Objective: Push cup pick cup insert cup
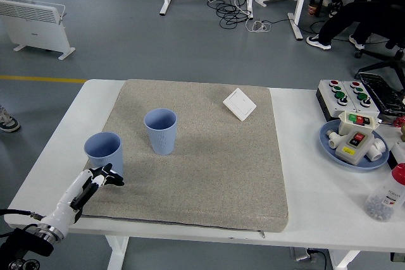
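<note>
Left hand (101,176) sits low in the lower left of the frame, at the end of a white-and-black forearm that rises from the bottom left corner and slants up to the right over the table's near edge. Its black fingers (112,180) point right and slightly down, bunched close together rather than fanned out; whether they are fully curled is hard to tell at this size. They hold nothing. The fingers lie in front of the lower right side of the near cup (104,153) and look very close to it, though contact cannot be made out.

That near cup is pale blue, upright, mouth open, standing at the left edge of the grey mat (209,175), left of centre in the frame. A second blue cup (161,131), ribbed and also upright, stands on the mat up and to the right of the first, with a clear gap between them.

Near the mat's upper right corner lies a white switch plate (240,104), turned at an angle. The mat covers most of the white table (316,188). At the right edge of the frame, a blue plate (332,150) carries button boxes, a grey box with coloured buttons (348,95) lies above it, and a clear bottle with a red cap (387,195) stands below.
</note>
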Robot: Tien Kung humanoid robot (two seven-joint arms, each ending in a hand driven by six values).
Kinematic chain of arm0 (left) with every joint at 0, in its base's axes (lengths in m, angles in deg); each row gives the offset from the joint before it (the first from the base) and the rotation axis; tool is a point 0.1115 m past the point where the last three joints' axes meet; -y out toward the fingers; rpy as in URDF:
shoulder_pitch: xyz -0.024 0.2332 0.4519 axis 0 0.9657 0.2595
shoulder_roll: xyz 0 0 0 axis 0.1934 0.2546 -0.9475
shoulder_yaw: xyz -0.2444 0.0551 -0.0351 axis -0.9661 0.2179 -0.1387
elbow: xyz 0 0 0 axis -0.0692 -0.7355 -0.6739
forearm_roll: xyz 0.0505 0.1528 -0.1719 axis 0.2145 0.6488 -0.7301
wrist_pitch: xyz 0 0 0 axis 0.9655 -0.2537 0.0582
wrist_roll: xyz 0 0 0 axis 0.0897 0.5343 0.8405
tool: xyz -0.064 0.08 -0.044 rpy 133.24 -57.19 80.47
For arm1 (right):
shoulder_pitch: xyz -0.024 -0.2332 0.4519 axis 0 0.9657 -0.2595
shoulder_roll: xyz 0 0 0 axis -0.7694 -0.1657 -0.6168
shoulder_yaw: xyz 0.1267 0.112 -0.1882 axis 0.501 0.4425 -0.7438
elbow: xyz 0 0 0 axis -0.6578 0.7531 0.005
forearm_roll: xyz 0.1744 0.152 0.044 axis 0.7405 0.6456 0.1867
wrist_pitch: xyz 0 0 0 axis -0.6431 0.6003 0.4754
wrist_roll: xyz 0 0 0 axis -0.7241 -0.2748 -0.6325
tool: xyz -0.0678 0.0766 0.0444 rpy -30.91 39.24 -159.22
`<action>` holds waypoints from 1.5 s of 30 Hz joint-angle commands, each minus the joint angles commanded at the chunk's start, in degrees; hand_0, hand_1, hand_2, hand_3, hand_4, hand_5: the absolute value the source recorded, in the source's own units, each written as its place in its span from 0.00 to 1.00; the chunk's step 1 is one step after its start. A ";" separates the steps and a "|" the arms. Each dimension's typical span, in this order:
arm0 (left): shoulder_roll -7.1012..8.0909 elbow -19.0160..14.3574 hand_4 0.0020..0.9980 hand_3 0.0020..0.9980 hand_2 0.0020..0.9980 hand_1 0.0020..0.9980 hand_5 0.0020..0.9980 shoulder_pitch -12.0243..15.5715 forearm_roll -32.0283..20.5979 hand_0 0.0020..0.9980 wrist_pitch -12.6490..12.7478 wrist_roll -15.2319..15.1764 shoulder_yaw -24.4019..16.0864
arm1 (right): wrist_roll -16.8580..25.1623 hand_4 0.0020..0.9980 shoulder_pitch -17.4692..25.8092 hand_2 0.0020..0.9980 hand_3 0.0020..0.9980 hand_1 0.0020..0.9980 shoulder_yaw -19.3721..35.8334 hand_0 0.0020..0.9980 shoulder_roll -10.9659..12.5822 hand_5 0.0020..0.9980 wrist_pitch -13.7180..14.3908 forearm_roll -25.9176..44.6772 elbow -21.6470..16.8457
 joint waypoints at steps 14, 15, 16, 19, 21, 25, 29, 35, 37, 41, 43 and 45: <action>-0.11 2.44 0.61 0.46 0.50 0.57 1.00 -1.75 1.39 0.76 -0.06 -0.21 -0.94 | -0.05 0.13 0.37 0.68 0.57 0.69 -0.23 0.78 -0.12 0.47 -0.02 0.23 0.00; -0.17 2.66 0.61 0.46 0.50 0.57 1.00 -1.98 1.46 0.76 -0.06 -0.25 -0.94 | -0.06 0.13 0.42 0.68 0.57 0.69 -0.23 0.78 -0.14 0.47 -0.01 0.21 0.00; -0.25 2.95 0.61 0.46 0.50 0.57 1.00 -2.33 1.54 0.76 -0.05 -0.31 -0.91 | -0.07 0.13 0.47 0.68 0.57 0.69 -0.22 0.78 -0.16 0.47 -0.01 0.16 0.00; -0.38 3.78 0.61 0.46 0.50 0.57 1.00 -3.26 1.98 0.76 -0.01 -0.50 -0.80 | -0.11 0.13 0.62 0.68 0.57 0.69 -0.26 0.78 -0.18 0.47 0.00 0.14 0.00; -0.41 4.39 0.61 0.46 0.50 0.57 1.00 -3.88 2.37 0.76 -0.03 -0.58 -0.71 | -0.15 0.13 0.67 0.68 0.57 0.69 -0.20 0.78 -0.18 0.47 -0.01 0.00 0.00; -0.35 5.61 0.61 0.46 0.50 0.57 1.00 -5.02 3.24 0.76 -0.06 -0.78 -0.37 | -0.22 0.13 0.81 0.68 0.57 0.69 -0.29 0.78 -0.18 0.47 0.01 0.02 0.00; -0.41 6.78 0.61 0.46 0.50 0.57 1.00 -6.40 6.15 0.76 0.34 -1.52 -0.23 | -0.27 0.13 0.92 0.68 0.57 0.69 -0.39 0.78 -0.18 0.47 0.00 -0.01 0.00; -0.17 8.70 0.61 0.46 0.50 0.57 1.00 -8.60 10.20 0.76 0.63 -2.25 0.31 | -0.28 0.13 0.99 0.68 0.57 0.69 -0.60 0.78 -0.10 0.47 -0.05 0.01 0.00; -0.04 9.14 0.61 0.47 0.50 0.57 1.00 -9.10 10.55 0.76 0.62 -2.30 0.40 | -0.26 0.13 0.95 0.68 0.57 0.69 -0.66 0.78 -0.08 0.47 -0.06 0.05 0.00; 0.26 10.27 0.61 0.47 0.50 0.57 1.00 -10.37 10.97 0.76 0.61 -2.46 0.41 | -0.24 0.13 0.82 0.68 0.57 0.69 -0.76 0.78 -0.04 0.47 -0.06 0.24 0.00; 0.43 11.07 0.60 0.47 0.50 0.57 1.00 -11.21 11.22 0.76 0.59 -2.47 0.45 | -0.24 0.13 0.75 0.68 0.57 0.69 -0.77 0.78 -0.04 0.47 -0.06 0.28 0.00; 0.62 11.78 0.60 0.47 0.50 0.57 1.00 -11.89 11.44 0.76 0.48 -2.40 0.53 | -0.23 0.13 0.67 0.68 0.57 0.69 -0.78 0.78 -0.01 0.47 -0.07 0.24 0.00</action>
